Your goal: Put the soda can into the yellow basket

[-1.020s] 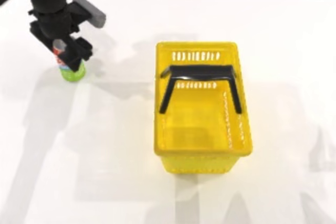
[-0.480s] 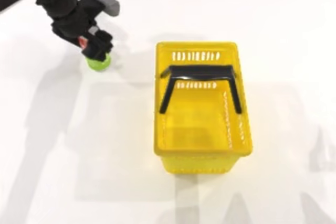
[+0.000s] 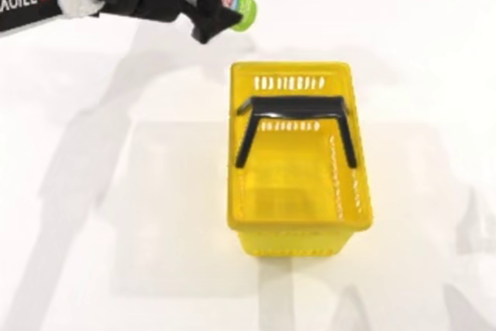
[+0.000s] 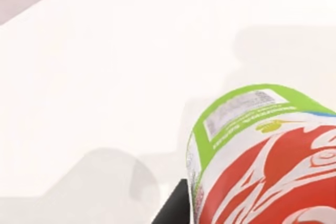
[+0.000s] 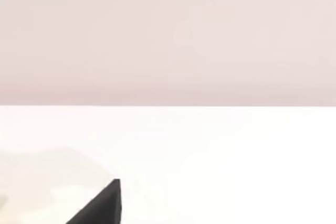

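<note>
The soda can [image 3: 231, 5] is off the table, lying nearly on its side in the air with its green end pointing toward the table's right side. It hangs above the far part of the table, just short of the far left corner of the yellow basket [image 3: 298, 232] and not yet over its opening. The left tool [image 3: 208, 7] is clamped on it around the red upper part; in the left wrist view the can [image 4: 262, 156] fills the near corner, red and white pattern and green band up close, with a dark sliver of a finger [image 4: 176, 208] beside it.

The basket sits upright at the middle of the table [image 3: 116, 191], its black handle [image 3: 294, 106] raised across the far half of the opening.

The right arm is out of the top view; its wrist camera shows only bare table and a dark edge, so its tool can't be judged.

The risk I see: let go now and the can would fall outside the far wall. Farther in, that raised handle could catch the can or the tool.
</note>
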